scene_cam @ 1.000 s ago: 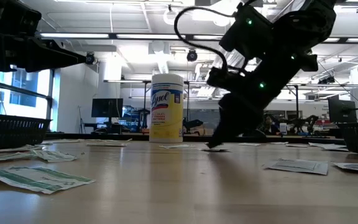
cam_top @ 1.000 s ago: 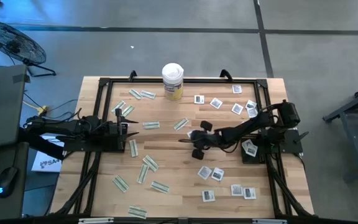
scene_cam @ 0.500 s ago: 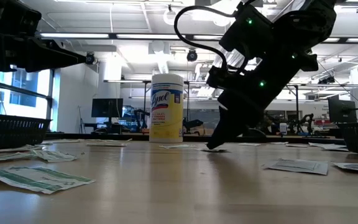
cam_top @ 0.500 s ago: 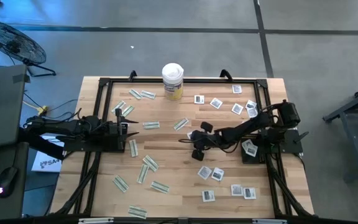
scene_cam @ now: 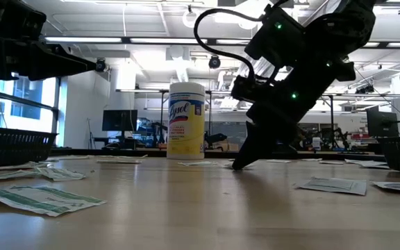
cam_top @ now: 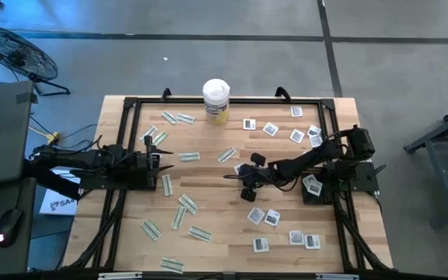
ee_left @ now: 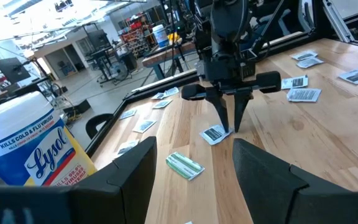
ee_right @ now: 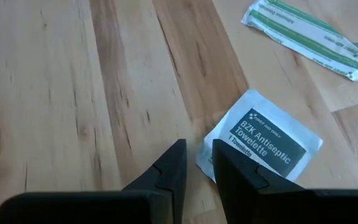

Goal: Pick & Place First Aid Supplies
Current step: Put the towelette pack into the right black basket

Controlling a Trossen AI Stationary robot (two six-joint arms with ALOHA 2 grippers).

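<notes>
A white square towelette packet (ee_right: 266, 134) with a dark label lies flat on the wooden table near its middle. My right gripper (ee_right: 197, 158) slants down to it from the table's right side, open by a narrow gap with bare wood showing between the fingertips. The left wrist view shows the same gripper (ee_left: 230, 129) standing at the packet (ee_left: 214, 134). Several green-white strips (cam_top: 189, 156) and white squares (cam_top: 271, 129) lie scattered flat on the table. My left gripper (cam_top: 162, 161) waits open at the left, pointing level above the table. My right gripper comes down slanting from the table's right, its tips at table height (scene_cam: 238, 165). One fingertip (ee_right: 225, 163) stands over the packet's near corner (ee_right: 209, 155); I cannot tell whether it touches. The packet lies flat on the wood.
A white-lidded yellow-labelled canister (cam_top: 216, 101) stands upright at the far edge. A green-white strip (ee_right: 303, 28) lies just beyond the packet. A black frame rail (cam_top: 131, 105) runs round the table. Dark baskets (scene_cam: 12, 146) stand at the sides.
</notes>
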